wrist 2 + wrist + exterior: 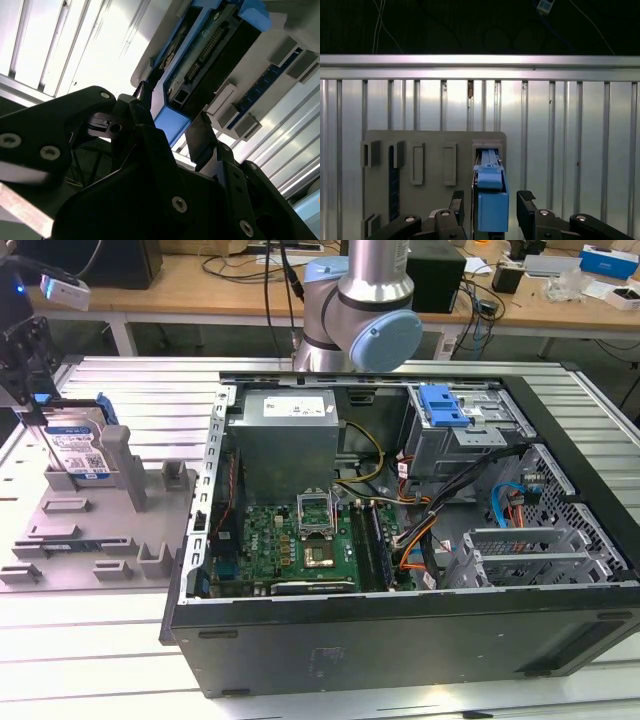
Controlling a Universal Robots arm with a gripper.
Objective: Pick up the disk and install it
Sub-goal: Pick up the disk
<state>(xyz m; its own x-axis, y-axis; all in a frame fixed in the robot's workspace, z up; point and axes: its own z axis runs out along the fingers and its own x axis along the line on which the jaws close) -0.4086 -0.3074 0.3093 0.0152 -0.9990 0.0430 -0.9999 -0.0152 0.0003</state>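
Black desktop computer case [400,640] lies open on its side nearest the exterior view; the disk [76,445], a flat silver hard drive with a white-and-blue label and blue carrier frame, stands outside it.

At the exterior view's far left, the black two-fingered gripper [490,199] hangs over the disk, which sits on edge in a slot of the grey plastic fixture plate [90,540] on the ribbed aluminium table [80,660]. In the first wrist view the fingers [525,200] are spread, straddling the blue carrier with a gap on each side and gripping nothing. Right of the fixture, inside the case, sit a grey metal power supply box [285,440] and a green motherboard [300,540].
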